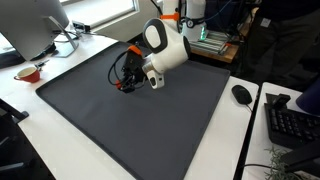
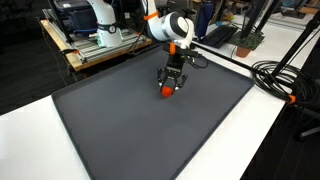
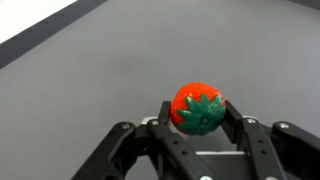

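Observation:
A red toy strawberry point(image 3: 196, 107) with a green leafy cap sits between my gripper's point(image 3: 197, 112) two black fingers in the wrist view, and the fingers press on both its sides. In both exterior views the gripper point(image 2: 170, 86) is low over the dark grey mat point(image 2: 130, 120), with the strawberry point(image 2: 167, 91) at its tip, at or just above the mat surface. In an exterior view the strawberry point(image 1: 124, 86) shows as a small red spot under the gripper point(image 1: 127, 82). The white arm reaches in from the far side.
A computer mouse point(image 1: 241, 94) and a keyboard point(image 1: 290, 122) lie on the white table beside the mat. A small red cup point(image 1: 28, 72) and a monitor point(image 1: 35, 25) stand at another corner. Black cables point(image 2: 285, 80) lie past the mat's edge.

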`<move>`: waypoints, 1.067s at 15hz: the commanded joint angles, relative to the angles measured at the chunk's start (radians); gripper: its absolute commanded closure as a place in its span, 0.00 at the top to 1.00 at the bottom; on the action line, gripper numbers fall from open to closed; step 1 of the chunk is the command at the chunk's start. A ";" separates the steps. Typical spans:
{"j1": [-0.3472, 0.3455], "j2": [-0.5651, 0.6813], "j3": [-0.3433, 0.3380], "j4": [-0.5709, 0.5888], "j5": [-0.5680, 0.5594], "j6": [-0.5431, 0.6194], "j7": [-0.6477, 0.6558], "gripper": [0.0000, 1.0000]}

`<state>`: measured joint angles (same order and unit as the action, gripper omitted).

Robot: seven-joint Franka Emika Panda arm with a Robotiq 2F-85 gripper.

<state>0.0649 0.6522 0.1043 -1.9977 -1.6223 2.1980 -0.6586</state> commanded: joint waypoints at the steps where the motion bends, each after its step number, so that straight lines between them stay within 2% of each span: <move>1: 0.008 0.024 -0.008 0.017 0.013 -0.009 -0.013 0.27; 6: 0.010 0.056 -0.010 0.037 0.017 -0.019 -0.018 0.27; 7: 0.009 0.062 -0.011 0.041 0.021 -0.023 -0.023 0.37; 8: 0.010 0.067 -0.011 0.045 0.021 -0.029 -0.026 0.77; 9: 0.010 0.072 -0.012 0.048 0.022 -0.031 -0.028 0.77; 12: 0.009 0.079 -0.012 0.052 0.025 -0.037 -0.033 0.97; 16: 0.009 0.067 -0.011 0.039 0.024 -0.045 -0.031 1.00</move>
<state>0.0651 0.7227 0.0979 -1.9645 -1.6196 2.1710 -0.6665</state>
